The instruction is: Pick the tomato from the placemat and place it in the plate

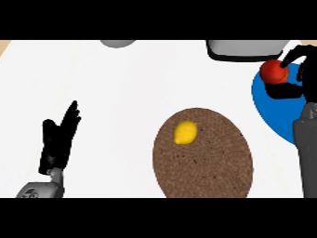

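Tomato (273, 71) in hand, we see the right hand (310, 76) curled round the red fruit above the upper edge of the blue plate (270, 111), at the right side of the white counter (120, 93). Whether the fruit touches the plate we cannot tell. At lower left our left hand (59, 139) rests open with fingers straight and pointing up, holding nothing, while a yellow lemon (185, 132) lies on the brown oval placemat (205, 162) at centre, and a grey appliance (247, 49) sits at the counter's far edge.
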Robot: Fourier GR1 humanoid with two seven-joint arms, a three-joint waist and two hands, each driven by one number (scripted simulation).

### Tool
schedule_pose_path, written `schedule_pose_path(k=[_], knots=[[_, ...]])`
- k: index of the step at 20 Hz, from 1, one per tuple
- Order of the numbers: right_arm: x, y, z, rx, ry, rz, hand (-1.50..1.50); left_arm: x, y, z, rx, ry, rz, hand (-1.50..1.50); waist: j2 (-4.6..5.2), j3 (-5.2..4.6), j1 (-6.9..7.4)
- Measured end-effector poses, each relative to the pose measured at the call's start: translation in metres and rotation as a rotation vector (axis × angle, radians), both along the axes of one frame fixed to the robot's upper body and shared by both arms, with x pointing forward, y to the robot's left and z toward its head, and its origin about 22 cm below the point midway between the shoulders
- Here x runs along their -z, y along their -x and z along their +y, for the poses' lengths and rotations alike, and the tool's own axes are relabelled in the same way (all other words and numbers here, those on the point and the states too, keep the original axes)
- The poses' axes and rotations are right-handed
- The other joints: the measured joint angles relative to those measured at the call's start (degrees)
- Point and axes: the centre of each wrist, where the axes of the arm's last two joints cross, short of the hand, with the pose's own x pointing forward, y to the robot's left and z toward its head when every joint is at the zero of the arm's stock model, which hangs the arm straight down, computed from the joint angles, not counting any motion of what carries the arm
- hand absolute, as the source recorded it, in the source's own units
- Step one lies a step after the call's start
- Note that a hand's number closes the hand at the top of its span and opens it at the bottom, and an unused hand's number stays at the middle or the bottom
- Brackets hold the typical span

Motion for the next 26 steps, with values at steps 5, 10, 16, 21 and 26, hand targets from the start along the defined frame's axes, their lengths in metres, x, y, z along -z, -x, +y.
schedule_pose_path(k=[5, 10, 16, 21, 26], knots=[[-0.003, -0.004, -0.038, 0.078, -0.025, 0.012, 1.5, 0.002, 0.004, -0.003, 0.004, 0.004, 0.004, 0.0, 0.05, 0.01, 0.2], [0.007, -0.018, -0.07, 0.126, -0.038, 0.053, 1.5, 0.002, 0.0, -0.002, 0.006, 0.003, -0.001, 0.0, 0.13, 0.02, 0.43], [0.033, -0.028, -0.107, 0.159, -0.038, 0.157, 1.5, 0.005, 0.006, -0.002, 0.01, 0.004, -0.005, 0.0, 0.23, 0.04, 0.78], [0.05, -0.028, -0.138, 0.131, -0.1, 0.295, 1.5, 0.004, 0.007, 0.001, 0.015, 0.004, -0.005, 0.0, 0.36, 0.07, 1.12], [0.07, -0.023, -0.158, 0.095, -0.166, 0.475, -1.5, -0.005, 0.001, -0.001, 0.017, 0.005, -0.005, 0.0, 0.45, 0.1, 1.28]])
